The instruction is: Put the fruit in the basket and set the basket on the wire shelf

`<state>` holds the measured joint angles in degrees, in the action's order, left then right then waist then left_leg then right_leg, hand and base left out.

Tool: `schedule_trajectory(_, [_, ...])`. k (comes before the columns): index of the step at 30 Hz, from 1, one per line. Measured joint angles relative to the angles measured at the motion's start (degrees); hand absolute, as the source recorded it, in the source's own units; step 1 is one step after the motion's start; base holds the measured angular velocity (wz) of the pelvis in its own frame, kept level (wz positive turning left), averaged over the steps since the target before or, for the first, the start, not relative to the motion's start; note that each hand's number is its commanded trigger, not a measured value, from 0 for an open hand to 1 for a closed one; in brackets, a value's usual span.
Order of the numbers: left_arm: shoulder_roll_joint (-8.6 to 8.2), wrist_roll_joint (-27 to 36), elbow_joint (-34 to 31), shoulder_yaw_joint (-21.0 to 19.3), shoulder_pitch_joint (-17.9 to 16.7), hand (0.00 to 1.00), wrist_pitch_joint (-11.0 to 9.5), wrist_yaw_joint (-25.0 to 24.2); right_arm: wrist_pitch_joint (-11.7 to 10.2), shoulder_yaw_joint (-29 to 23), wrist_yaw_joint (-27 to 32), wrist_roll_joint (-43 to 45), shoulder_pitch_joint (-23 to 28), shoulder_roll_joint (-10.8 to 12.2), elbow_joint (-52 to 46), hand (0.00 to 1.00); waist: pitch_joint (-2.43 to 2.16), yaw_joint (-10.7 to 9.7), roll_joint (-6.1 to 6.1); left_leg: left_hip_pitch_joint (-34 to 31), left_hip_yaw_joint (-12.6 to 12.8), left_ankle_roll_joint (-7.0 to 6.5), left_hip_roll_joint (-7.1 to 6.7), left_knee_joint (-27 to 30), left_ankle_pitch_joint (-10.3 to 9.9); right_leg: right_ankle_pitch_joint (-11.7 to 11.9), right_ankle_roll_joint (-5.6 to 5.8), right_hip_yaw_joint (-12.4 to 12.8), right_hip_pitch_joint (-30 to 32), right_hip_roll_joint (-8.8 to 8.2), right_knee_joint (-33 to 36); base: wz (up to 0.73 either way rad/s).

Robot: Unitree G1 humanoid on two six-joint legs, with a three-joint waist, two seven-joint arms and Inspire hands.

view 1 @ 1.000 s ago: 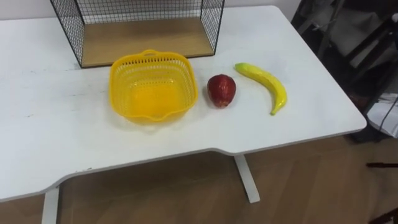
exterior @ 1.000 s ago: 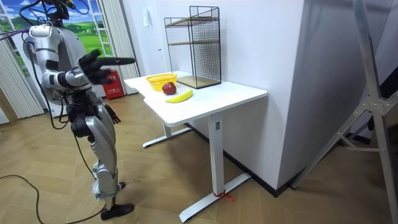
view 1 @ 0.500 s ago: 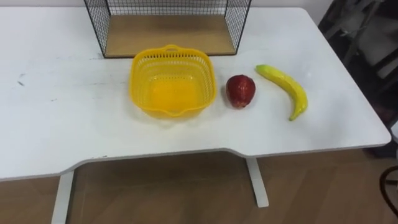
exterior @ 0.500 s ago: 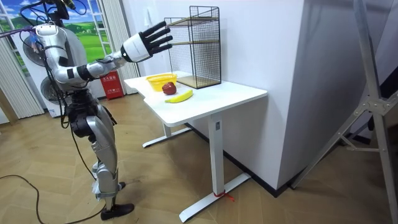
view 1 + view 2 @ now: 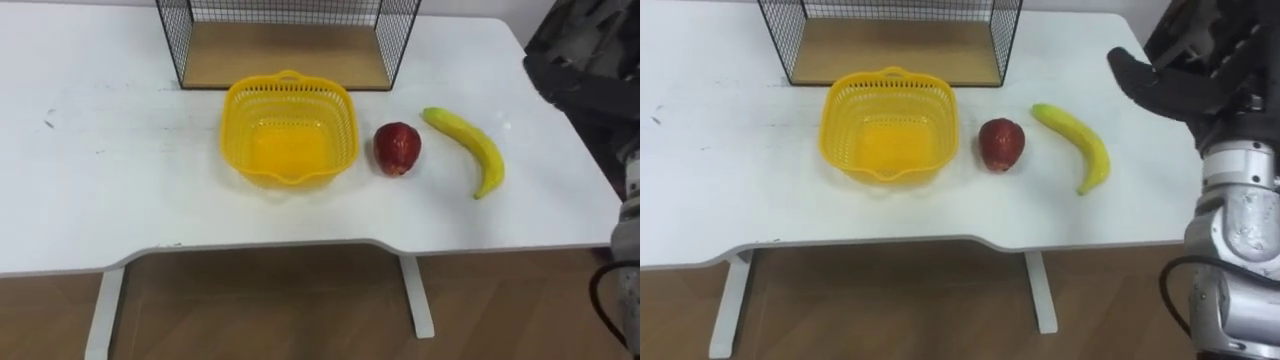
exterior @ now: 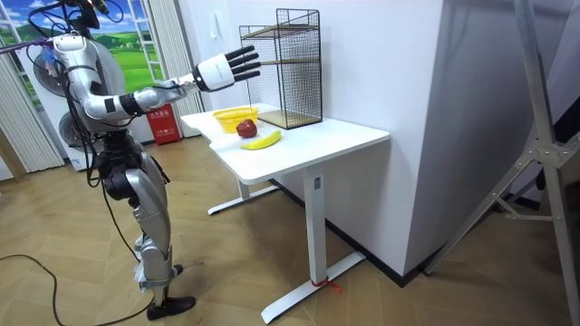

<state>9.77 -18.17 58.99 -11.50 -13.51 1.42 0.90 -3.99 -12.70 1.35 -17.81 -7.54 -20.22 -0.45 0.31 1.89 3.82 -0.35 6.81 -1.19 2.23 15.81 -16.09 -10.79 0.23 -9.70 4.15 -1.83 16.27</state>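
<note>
An empty yellow basket [image 5: 288, 128] stands on the white table [image 5: 120, 190], just in front of the black wire shelf [image 5: 285, 40] with its wooden floor. Right of the basket sits a red apple [image 5: 397, 148], and right of that lies a yellow banana [image 5: 470, 148]. My right hand [image 5: 1190, 70] is raised at the table's right end, above and to the right of the banana. It is open, with the fingers spread and the thumb pointing left, and touches nothing. In the room view I stand a step off the table's front edge with the right hand [image 6: 227, 69] stretched towards the shelf [image 6: 283, 68].
The table's front edge [image 5: 300, 243] curves inward over wooden floor. Dark equipment lies on the floor beyond the table's right end [image 5: 600, 110]. A white wall rises behind the shelf [image 6: 362, 54].
My right arm has swung up from chest height and now reaches out over the table's end, slightly lower than half a second ago, entering the eye views. The head camera has shifted; basket and fruit have not moved.
</note>
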Motion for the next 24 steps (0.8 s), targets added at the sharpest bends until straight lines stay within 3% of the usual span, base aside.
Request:
schedule_trajectory(7, [0.39, 0.0, 0.0, 0.6, 0.3, 0.00, 0.2, -1.1, 1.2, 2.4, -6.1, 5.1, -0.3, 0.0, 2.0, 0.00, -0.02, 0.1, 0.02, 0.0, -1.3, 0.01, -0.02, 0.0, 0.0, 0.3, -0.08, -1.5, -1.4, -0.02, -1.5, 0.10])
schedule_trajectory(24, [0.37, 0.0, 0.0, 1.8, 0.6, 0.00, 0.5, -1.9, 1.6, 4.0, -13.6, 7.0, -0.4, -0.1, 6.8, 0.00, 0.10, 1.7, 0.09, 0.6, -2.1, 0.10, -0.05, -0.1, 0.1, 0.3, -0.08, -1.7, -2.3, -0.01, -1.7, 0.02])
